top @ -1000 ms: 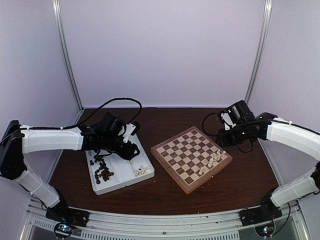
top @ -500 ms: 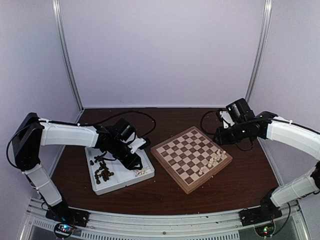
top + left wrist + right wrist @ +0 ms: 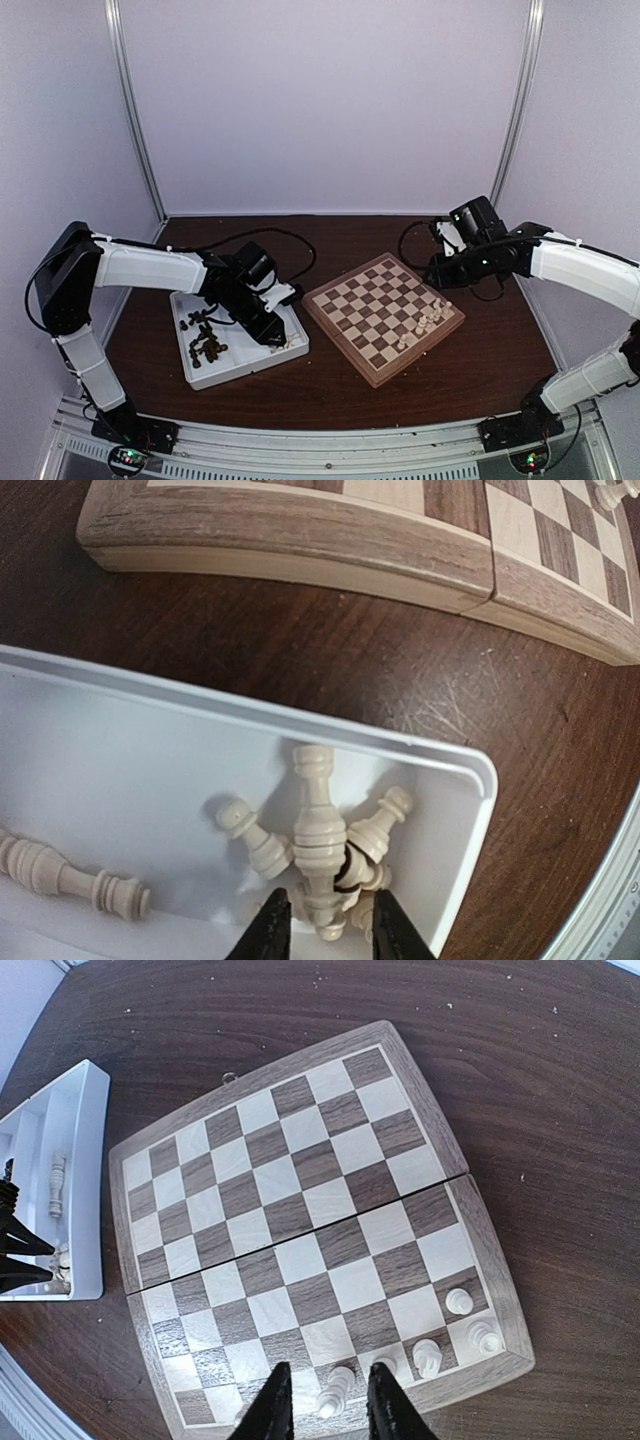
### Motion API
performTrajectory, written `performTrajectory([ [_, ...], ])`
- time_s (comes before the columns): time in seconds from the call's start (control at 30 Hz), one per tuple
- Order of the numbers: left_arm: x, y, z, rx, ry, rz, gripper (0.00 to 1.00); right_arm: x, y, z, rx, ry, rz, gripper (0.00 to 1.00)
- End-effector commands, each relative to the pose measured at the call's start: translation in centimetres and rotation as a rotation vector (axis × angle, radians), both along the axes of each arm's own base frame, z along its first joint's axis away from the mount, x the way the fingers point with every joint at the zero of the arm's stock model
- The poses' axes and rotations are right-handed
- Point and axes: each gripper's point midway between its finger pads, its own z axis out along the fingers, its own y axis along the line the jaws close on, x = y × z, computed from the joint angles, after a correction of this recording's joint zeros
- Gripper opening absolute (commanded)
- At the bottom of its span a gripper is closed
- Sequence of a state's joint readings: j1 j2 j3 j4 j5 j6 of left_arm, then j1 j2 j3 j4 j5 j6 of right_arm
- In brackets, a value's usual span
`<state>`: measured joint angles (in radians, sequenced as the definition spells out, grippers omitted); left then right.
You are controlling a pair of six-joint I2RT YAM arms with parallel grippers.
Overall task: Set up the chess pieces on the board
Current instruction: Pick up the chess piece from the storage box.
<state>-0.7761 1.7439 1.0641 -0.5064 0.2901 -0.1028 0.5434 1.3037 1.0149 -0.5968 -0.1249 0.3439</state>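
Left tool [image 3: 330,935]: low in the white tray [image 3: 120,770], at the tray corner nearest the board; we see its fingers drawn narrow, closing around the base of a tall cream piece [image 3: 313,815]
Tall cream piece: lying flat on the tray floor, its head pointing away from the tool and toward the board
Loose cream pieces [image 3: 255,835]: a few small ones lie crowded against the tall one, and one more lies apart, further along the same compartment
Dark pieces [image 3: 208,342]: heaped in the tray's left compartment, all lying down as far as we can tell
Right tool [image 3: 328,1410]: hanging above the right-hand side of the board, fingers parted only a little and holding nothing — we see checkered squares through the gap
Board [image 3: 370,300]: set cornerwise on the counter [image 3: 330,235], just beside the tray, with a strip of dark wood between them
Placed cream pieces [image 3: 432,318]: a handful standing upright in a short row along the board's near-right edge — one of them shows straight below the right tool's fingers
Tray: on the counter to the left of the board, under the left arm
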Motion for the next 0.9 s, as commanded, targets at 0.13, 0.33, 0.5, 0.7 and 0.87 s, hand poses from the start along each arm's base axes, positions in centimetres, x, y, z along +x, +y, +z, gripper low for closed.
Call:
performTrajectory([
  [0.13,1.0,-0.6,-0.4,0.037,-0.014,-0.001,0.25,0.5,0.8,1.1,0.031,-0.031,0.011,0.26],
  [0.33,0.8,-0.5,-0.9,0.051,-0.001,-0.003,0.22,0.5,0.9,1.2,0.039,-0.032,0.013,0.26],
  [0.5,0.8,-0.6,-1.0,0.054,0.012,0.003,0.14,0.5,1.3,1.3,0.058,-0.038,0.025,0.26],
  [0.7,1.1,-0.8,1.1,0.012,-0.028,0.021,0.07,0.9,2.3,1.6,0.084,-0.045,0.05,0.26],
  [0.87,1.3,-0.5,3.1,-0.035,-0.091,0.044,0.07,1.2,4.5,2.4,0.12,-0.049,0.117,0.26],
])
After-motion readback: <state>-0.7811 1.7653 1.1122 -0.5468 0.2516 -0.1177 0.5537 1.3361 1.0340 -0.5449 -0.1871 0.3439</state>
